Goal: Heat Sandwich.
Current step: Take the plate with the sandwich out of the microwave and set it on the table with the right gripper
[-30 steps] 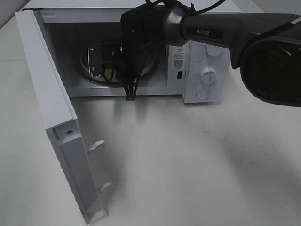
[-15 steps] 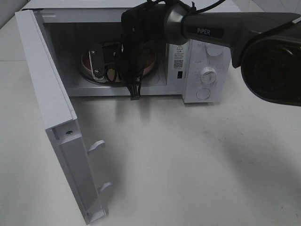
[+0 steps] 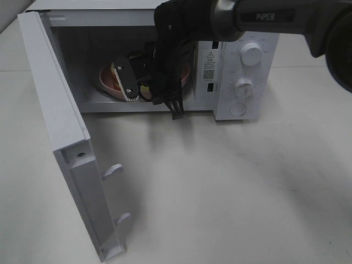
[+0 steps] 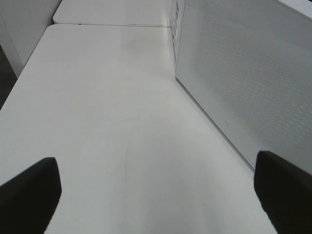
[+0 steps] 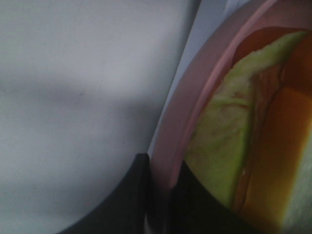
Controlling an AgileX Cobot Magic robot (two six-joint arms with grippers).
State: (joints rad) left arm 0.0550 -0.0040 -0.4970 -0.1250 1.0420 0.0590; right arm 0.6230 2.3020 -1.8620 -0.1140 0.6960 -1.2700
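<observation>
The high camera looks down at the open microwave (image 3: 165, 60); the left wrist camera faces its door (image 4: 243, 83); the right wrist camera sits close against the pink dish (image 5: 185, 126).

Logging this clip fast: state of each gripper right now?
Left gripper: open, empty.
Right gripper: shut on the pink dish rim, inside the microwave.

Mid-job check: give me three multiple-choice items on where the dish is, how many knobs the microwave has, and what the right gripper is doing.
1. The pink dish is:
A. inside the microwave
B. on the table
C. on top of the microwave

2. Round white knobs on the panel:
A. one
B. two
C. four

3. The right gripper is:
A. wide open above the table
B. shut on the dish rim
C. holding the door

Answers: 1 A, the dish sits tilted in the cavity behind the open door. 2 B, two knobs, one above the other. 3 B, the right wrist view shows fingers either side of the rim.
</observation>
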